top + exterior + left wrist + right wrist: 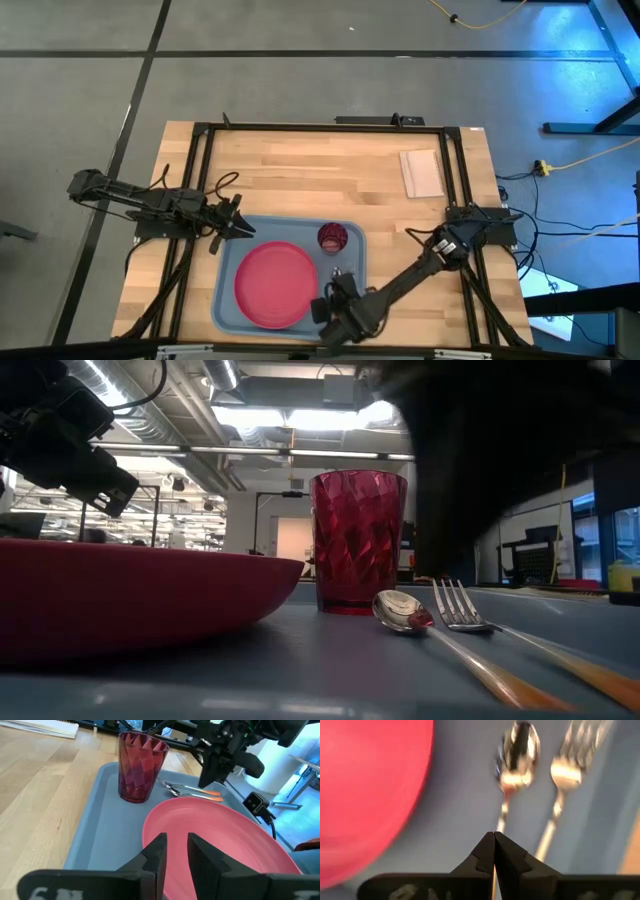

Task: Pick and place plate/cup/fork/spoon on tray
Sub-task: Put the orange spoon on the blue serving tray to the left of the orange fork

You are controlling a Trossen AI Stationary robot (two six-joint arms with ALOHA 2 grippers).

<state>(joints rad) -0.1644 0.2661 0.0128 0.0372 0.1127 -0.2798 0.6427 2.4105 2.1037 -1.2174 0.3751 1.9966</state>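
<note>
The light blue tray (pixel 228 292) lies at the table's near middle. On it rest the pink-red plate (pixel 272 285), the dark red cup (pixel 358 540) standing upright at its far right, and the spoon (pixel 520 755) and fork (pixel 570 760) lying side by side to the right of the plate. My right gripper (pixel 494 836) is shut and hovers over the two orange handles, pointing steeply down, with nothing between its fingers. My left gripper (pixel 176 852) waits over the tray's far left corner, its fingers a narrow gap apart and empty.
A small pale sheet (pixel 422 172) lies at the table's far right. Black frame rails (pixel 320 127) run along the far and side edges. Bare wood stretches between the tray and the far rail.
</note>
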